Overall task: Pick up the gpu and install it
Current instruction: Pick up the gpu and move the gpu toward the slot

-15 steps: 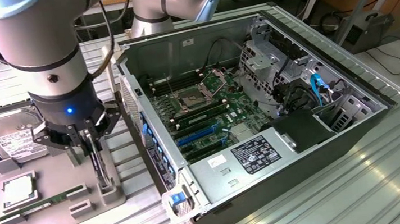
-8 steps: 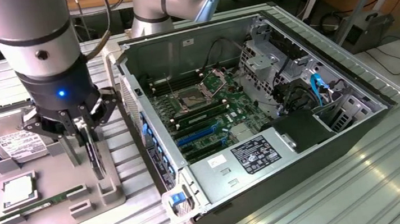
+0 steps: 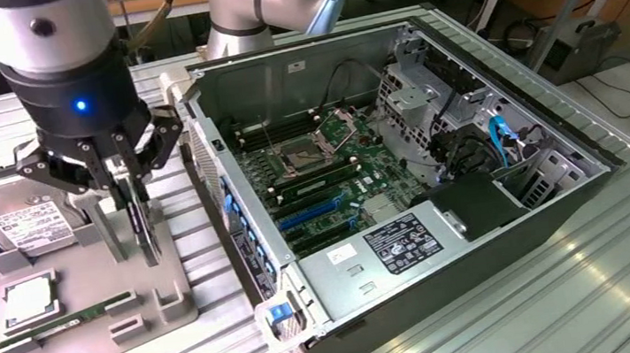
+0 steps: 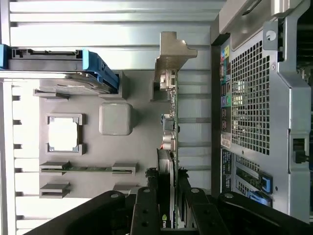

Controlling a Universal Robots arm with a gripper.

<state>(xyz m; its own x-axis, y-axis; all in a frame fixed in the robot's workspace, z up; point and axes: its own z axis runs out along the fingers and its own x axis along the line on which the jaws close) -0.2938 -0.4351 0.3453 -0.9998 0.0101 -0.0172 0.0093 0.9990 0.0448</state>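
Ribbed metal worktop: the black gripper (image 3: 128, 189) is closed on the slim black gpu (image 4: 167, 161), edge-on above the grey parts tray (image 3: 88, 275) beside the open computer case (image 3: 278, 65). Installing apparently remains.

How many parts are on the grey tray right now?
3: hard drive farthest back, CPU and memory stick nearer the camera; the gpu is held in the gripper, off the tray. The gripper may hide more.

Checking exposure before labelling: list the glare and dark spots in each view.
Exterior view: glare streaks the ribbed table. Wrist view: the table's slats and the square chip wash out white, while the gripper reads as a dark mass.
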